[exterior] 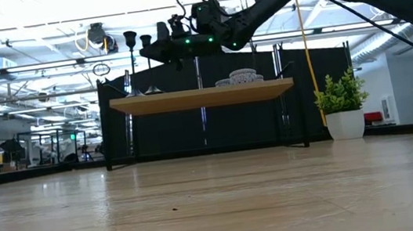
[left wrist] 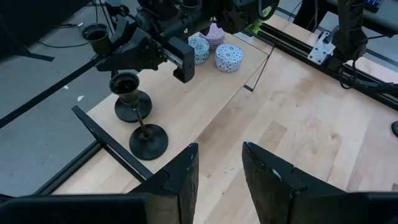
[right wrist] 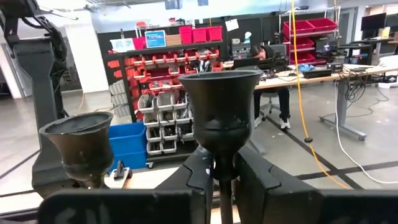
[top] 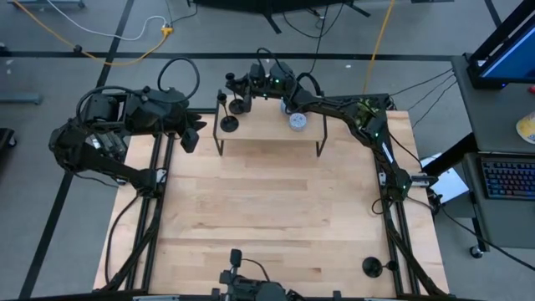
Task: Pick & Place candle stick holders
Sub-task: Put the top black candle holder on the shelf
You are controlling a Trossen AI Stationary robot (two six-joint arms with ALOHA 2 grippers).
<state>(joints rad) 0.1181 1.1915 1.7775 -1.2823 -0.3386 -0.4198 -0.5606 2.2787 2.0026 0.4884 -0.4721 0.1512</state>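
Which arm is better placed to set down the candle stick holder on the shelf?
The right arm: its claw already grips a candle stick holder on the shelf. The left claw is open, waiting beside it.

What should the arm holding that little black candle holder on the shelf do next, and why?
Probably open and let go. The right gripper pinches the stem of a candle stick holder on the raised shelf, beside another holder already standing there. The left gripper waits open, off to the side.
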